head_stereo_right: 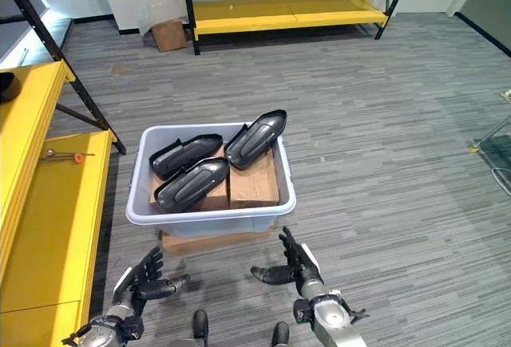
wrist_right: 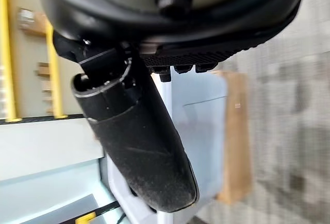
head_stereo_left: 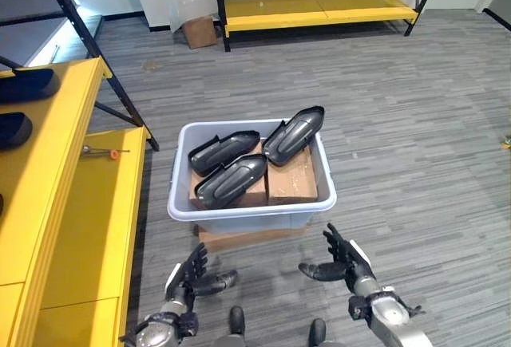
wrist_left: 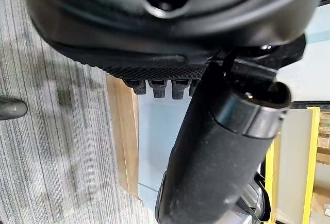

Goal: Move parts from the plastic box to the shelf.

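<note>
A pale grey plastic box [head_stereo_left: 251, 203] stands on the floor in front of me, raised on a flat cardboard piece [head_stereo_left: 247, 238]. Three dark moulded parts [head_stereo_left: 231, 179] lie in it on brown cartons [head_stereo_left: 292, 178]; one part [head_stereo_left: 294, 133] leans over the far right rim. My left hand [head_stereo_left: 192, 277] hovers low before the box's front left, fingers spread and empty. At the front right my right hand [head_stereo_left: 345, 264] is likewise open and empty. The yellow shelf [head_stereo_left: 48, 163] runs along my left, with three dark parts [head_stereo_left: 25, 84] on its upper level.
A small tool with an orange tip [head_stereo_left: 102, 152] lies on the shelf's lower level. Another yellow rack [head_stereo_left: 319, 8] stands at the far wall, with a cardboard box [head_stereo_left: 200, 31] beside it. Grey plank floor surrounds the box.
</note>
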Tool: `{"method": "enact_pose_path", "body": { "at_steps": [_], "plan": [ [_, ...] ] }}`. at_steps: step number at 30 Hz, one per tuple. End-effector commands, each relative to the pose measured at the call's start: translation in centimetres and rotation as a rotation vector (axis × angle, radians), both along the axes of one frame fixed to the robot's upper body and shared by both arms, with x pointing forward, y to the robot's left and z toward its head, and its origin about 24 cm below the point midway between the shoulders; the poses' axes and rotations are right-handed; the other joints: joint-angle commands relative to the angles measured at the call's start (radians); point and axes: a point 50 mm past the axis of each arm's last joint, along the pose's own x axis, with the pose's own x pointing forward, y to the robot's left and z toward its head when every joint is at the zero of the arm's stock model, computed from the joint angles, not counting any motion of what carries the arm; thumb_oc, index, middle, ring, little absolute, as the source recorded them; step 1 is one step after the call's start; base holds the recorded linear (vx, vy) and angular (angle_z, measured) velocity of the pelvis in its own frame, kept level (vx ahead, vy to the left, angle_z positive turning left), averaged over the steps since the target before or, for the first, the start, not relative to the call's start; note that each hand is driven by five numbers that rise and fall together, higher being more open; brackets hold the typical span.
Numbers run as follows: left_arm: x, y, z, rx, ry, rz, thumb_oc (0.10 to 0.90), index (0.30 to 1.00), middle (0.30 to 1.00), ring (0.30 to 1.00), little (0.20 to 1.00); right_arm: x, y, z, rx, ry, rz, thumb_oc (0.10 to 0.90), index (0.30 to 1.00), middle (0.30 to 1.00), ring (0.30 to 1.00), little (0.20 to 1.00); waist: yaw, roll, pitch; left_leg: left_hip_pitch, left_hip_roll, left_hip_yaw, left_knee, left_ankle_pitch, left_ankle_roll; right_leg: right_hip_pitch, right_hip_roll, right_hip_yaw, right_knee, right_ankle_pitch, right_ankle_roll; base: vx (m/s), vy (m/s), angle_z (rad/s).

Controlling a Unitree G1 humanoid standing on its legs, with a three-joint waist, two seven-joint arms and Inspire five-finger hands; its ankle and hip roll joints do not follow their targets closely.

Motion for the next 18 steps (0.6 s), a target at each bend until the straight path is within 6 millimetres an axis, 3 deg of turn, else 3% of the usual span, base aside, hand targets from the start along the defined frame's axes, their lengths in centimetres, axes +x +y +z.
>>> {"method": "enact_pose_path", "body": {
  "at_steps": [1, 2, 3, 5, 6, 7, 11, 15, 18],
  "plan": [
    [3.3, -0.6, 3.5, -0.004, -0.224, -0.056, 0.900, 1.000, 1.000, 1.000, 1.000, 4.5, 0.0, 9.1, 0.025, -0.478, -0.019, 0.900, 1.000, 1.000, 1.000, 1.000, 0.014, 0.005, -0.003, -0.018, 0.071, -0.070, 0.011, -0.061, -0.020, 0.025, -0.086, -0.030, 0.060, -0.089, 0.078, 0.01, 0.005, 0.04],
    [3.3, -0.7, 3.5, -0.004, -0.225, -0.056, 0.900, 1.000, 1.000, 1.000, 1.000, 4.5, 0.0, 9.2, 0.025, -0.478, -0.019, 0.900, 1.000, 1.000, 1.000, 1.000, 0.013, 0.005, -0.003, -0.018, 0.071, -0.070, 0.011, -0.062, -0.020, 0.026, -0.086, -0.031, 0.060, -0.089, 0.078, 0.01, 0.010, 0.05],
    [3.4, -0.8, 3.6, -0.003, -0.227, -0.067, 0.900, 1.000, 1.000, 1.000, 1.000, 5.4, -0.1, 11.0, 0.006, -0.566, -0.044, 0.900, 1.000, 1.000, 1.000, 1.000, 0.021, 0.004, 0.003, -0.023, 0.067, -0.073, 0.011, -0.061, -0.020, 0.026, -0.089, -0.035, 0.057, -0.088, 0.079, 0.00, 0.007, 0.04],
    [3.5, -1.0, 3.7, -0.004, -0.231, -0.077, 0.900, 1.000, 1.000, 1.000, 1.000, 6.4, -0.1, 12.8, -0.018, -0.644, -0.067, 0.900, 1.000, 1.000, 1.000, 1.000, 0.030, 0.004, 0.008, -0.028, 0.065, -0.076, 0.011, -0.061, -0.019, 0.024, -0.091, -0.038, 0.055, -0.085, 0.080, 0.00, 0.005, 0.02],
    [3.5, -1.0, 3.7, -0.004, -0.232, -0.077, 0.900, 1.000, 1.000, 1.000, 1.000, 6.4, -0.1, 12.8, -0.018, -0.645, -0.067, 0.900, 1.000, 1.000, 1.000, 1.000, 0.030, 0.004, 0.009, -0.029, 0.065, -0.076, 0.012, -0.062, -0.019, 0.024, -0.091, -0.038, 0.054, -0.085, 0.080, 0.00, 0.000, 0.00],
    [3.6, -1.1, 3.8, -0.006, -0.236, -0.084, 0.900, 1.000, 1.000, 1.000, 1.000, 7.0, -0.1, 14.4, -0.044, -0.710, -0.083, 0.900, 1.000, 1.000, 1.000, 1.000, 0.040, 0.002, 0.017, -0.036, 0.061, -0.080, 0.014, -0.061, -0.019, 0.022, -0.093, -0.044, 0.052, -0.082, 0.080, -0.01, -0.001, 0.04],
    [3.9, -1.4, 4.2, -0.005, -0.251, -0.102, 0.900, 1.000, 1.000, 1.000, 1.000, 8.5, 0.3, 17.1, -0.094, -0.817, -0.102, 0.900, 1.000, 1.000, 1.000, 1.000, 0.063, -0.002, 0.040, -0.066, 0.056, -0.093, 0.023, -0.057, -0.017, 0.011, -0.094, -0.054, 0.047, -0.077, 0.080, -0.03, -0.005, 0.07],
    [4.4, -1.8, 4.7, -0.010, -0.267, -0.131, 0.900, 1.000, 1.000, 1.000, 1.000, 10.2, 1.0, 20.1, -0.119, -0.909, -0.122, 0.900, 1.000, 1.000, 1.000, 1.000, 0.090, -0.005, 0.079, -0.111, 0.053, -0.108, 0.046, -0.055, -0.017, -0.014, -0.098, -0.064, 0.051, -0.070, 0.077, -0.07, 0.000, 0.12],
    [5.2, -2.5, 5.7, -0.010, -0.306, -0.171, 0.900, 1.000, 1.000, 1.000, 1.000, 12.5, 1.3, 23.9, -0.183, -0.998, -0.165, 0.900, 1.000, 1.000, 1.000, 1.000, 0.121, 0.002, 0.137, -0.196, 0.051, -0.133, 0.091, -0.052, -0.018, -0.068, -0.104, -0.074, 0.062, -0.062, 0.071, -0.13, 0.030, 0.19]
  ]
}}
